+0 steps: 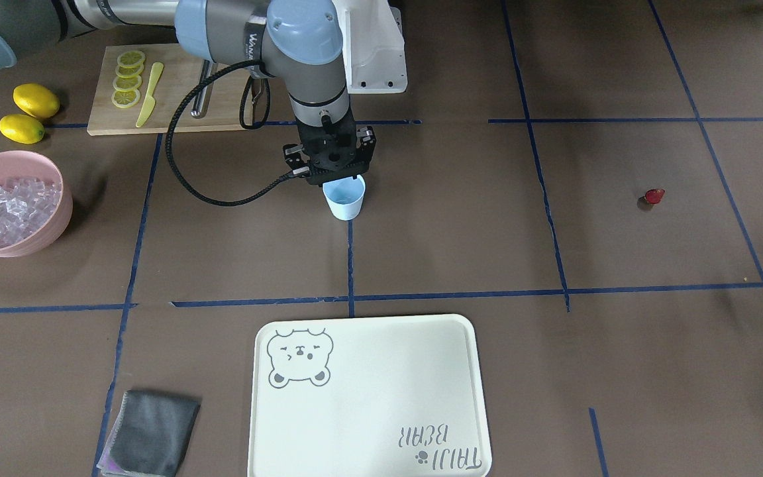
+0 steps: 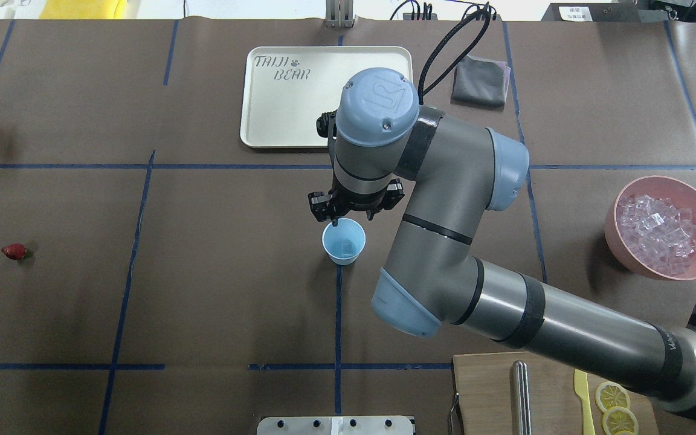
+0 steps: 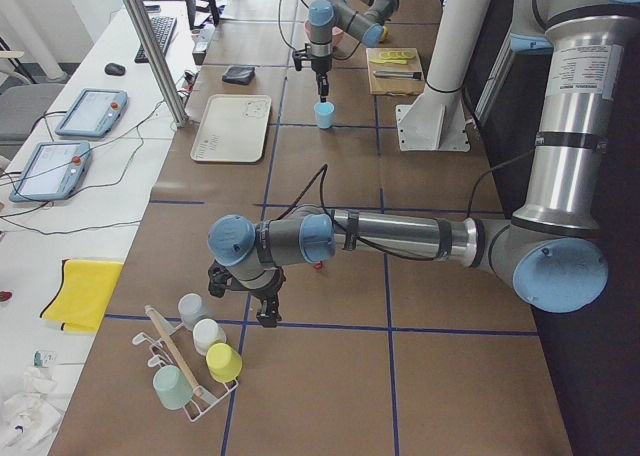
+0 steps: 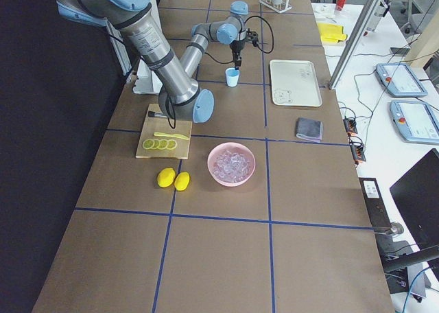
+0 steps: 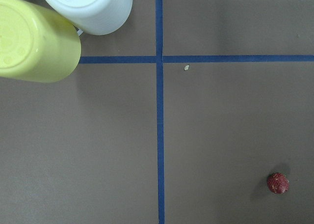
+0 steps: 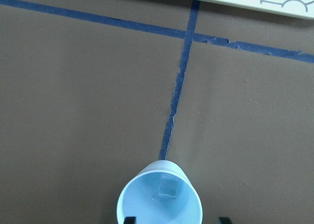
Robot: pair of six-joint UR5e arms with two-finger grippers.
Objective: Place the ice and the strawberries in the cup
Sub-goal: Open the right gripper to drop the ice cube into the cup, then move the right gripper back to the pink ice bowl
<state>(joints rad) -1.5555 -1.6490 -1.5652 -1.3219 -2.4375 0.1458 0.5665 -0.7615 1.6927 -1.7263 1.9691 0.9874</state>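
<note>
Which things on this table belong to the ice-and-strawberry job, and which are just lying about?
Job: cup, with one ice cube inside; ice in the pink bowl; strawberry.
Lying about: two lemons, cutting board with lemon slices and yellow knife, tray, grey cloth.

this is looking like a robotics lab: two industrial arms [image 3: 400,238] are reaching over a table [image 1: 454,232] carrying a blue tape grid [image 1: 350,265], while teach pendants [image 3: 92,112] and a keyboard [image 3: 160,36] are lying on a white side bench [image 3: 60,246].
</note>
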